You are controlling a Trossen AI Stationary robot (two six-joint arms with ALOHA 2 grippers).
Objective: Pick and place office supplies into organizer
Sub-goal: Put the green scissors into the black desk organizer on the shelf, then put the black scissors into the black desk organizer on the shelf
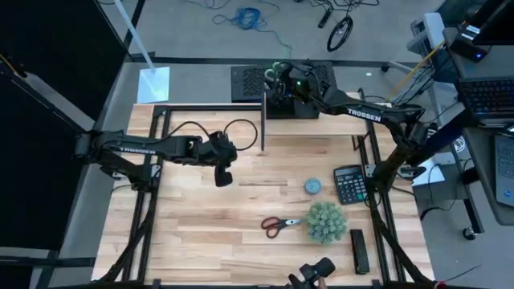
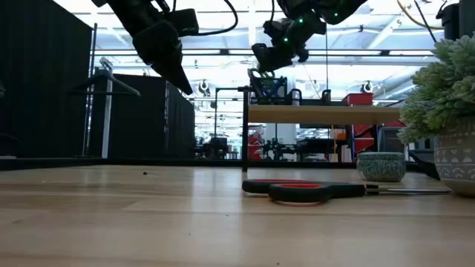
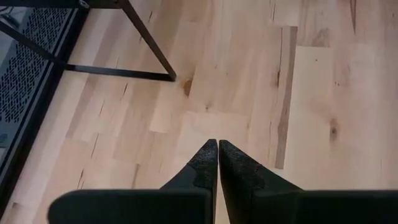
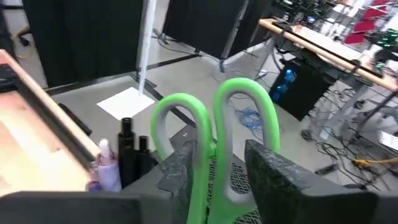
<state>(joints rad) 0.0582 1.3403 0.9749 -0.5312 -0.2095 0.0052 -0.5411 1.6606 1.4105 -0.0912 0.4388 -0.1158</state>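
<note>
Pale wood table point(image 1: 201, 233) filling the middle of the high view, grey floor along the top; black mesh organizer point(image 1: 289, 107) at top centre, on the far edge of the table; right gripper point(image 1: 279, 79) over it, fingers point(image 4: 270, 180) closed on the green-handled scissors point(image 4: 214, 124), green loops sticking up between them in the right wrist view; dark pens point(image 4: 134, 146) standing just beside, lower left of that view; left gripper point(image 1: 224, 178) left of centre, up in the air, over bare wood, fingers point(image 3: 202, 165) pressed together, holding nothing; red-handled scissors point(image 1: 279, 225) flat on the table, lower centre; small blue-grey disc point(image 1: 312, 186) right of centre, resting on the wood; black calculator point(image 1: 349, 184) just right of the disc; fuzzy green plant point(image 1: 326, 221) below them, near the red scissors.
</note>
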